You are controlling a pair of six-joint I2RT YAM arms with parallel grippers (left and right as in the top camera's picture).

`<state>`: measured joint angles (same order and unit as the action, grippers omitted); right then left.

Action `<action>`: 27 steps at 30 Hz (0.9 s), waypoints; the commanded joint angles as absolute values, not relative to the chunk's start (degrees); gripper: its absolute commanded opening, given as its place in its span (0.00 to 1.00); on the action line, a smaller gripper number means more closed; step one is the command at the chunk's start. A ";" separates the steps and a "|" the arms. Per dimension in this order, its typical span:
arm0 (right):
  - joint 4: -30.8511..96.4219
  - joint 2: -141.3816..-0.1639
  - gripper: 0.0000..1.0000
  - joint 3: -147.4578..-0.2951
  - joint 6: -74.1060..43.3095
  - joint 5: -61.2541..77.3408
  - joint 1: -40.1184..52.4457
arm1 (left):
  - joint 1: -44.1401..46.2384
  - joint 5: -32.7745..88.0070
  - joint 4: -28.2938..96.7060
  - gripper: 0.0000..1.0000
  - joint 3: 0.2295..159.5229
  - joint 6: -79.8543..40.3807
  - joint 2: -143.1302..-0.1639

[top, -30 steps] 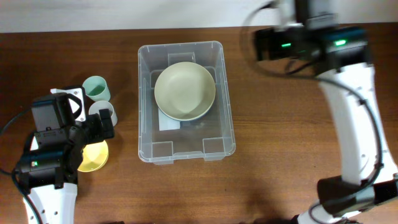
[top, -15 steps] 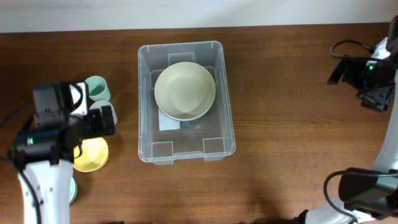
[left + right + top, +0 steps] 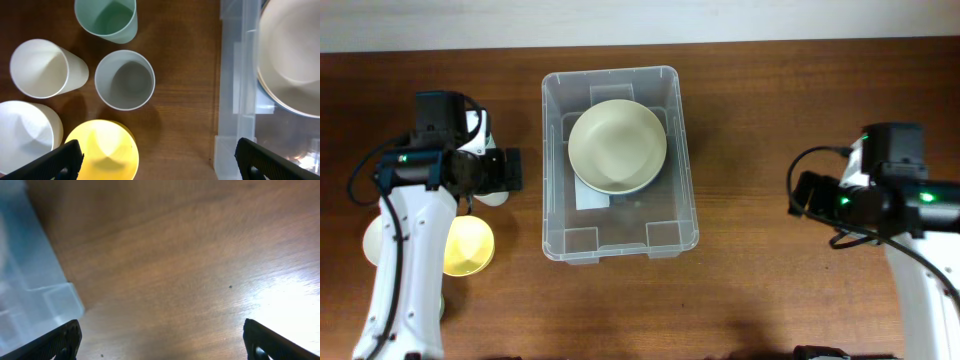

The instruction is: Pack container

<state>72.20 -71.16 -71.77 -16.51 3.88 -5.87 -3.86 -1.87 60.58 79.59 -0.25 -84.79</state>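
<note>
The container (image 3: 548, 160) is a large clear bin in the middle of the table, with a pale cream bowl (image 3: 617, 147) lying in its far half. In the left wrist view its wall (image 3: 240, 100) and the bowl (image 3: 292, 55) fill the right side. My left gripper (image 3: 488, 170) hangs open and empty over a group of cups left of the bin; in the left wrist view (image 3: 160, 167) its jaws stand wide apart. My right gripper (image 3: 802, 195) is open and empty over bare table right of the bin, and the right wrist view (image 3: 162, 347) shows only a bin corner (image 3: 30, 280).
Left of the bin stand a green cup (image 3: 106, 19), a white cup (image 3: 42, 68), a grey-white cup (image 3: 124, 80), a yellow bowl (image 3: 102, 157) and a white bowl (image 3: 25, 137). The yellow bowl (image 3: 468, 247) also shows overhead.
My left arm has moved toward the far side and now covers the cups. My right arm has swung in from the far right to the table right of the bin.
</note>
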 commanded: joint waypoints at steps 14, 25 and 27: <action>68.64 -73.34 0.99 -68.51 -15.05 2.28 -5.21 | -3.90 -1.48 53.47 1.00 80.68 -0.82 -101.78; 68.60 -73.34 0.99 -68.51 -15.05 2.28 -5.21 | -3.90 -4.51 48.80 0.69 80.66 -0.84 -110.83; 68.64 -73.34 0.99 -68.51 -15.05 2.28 -5.21 | -3.90 -4.60 48.40 0.68 80.66 -0.84 -112.71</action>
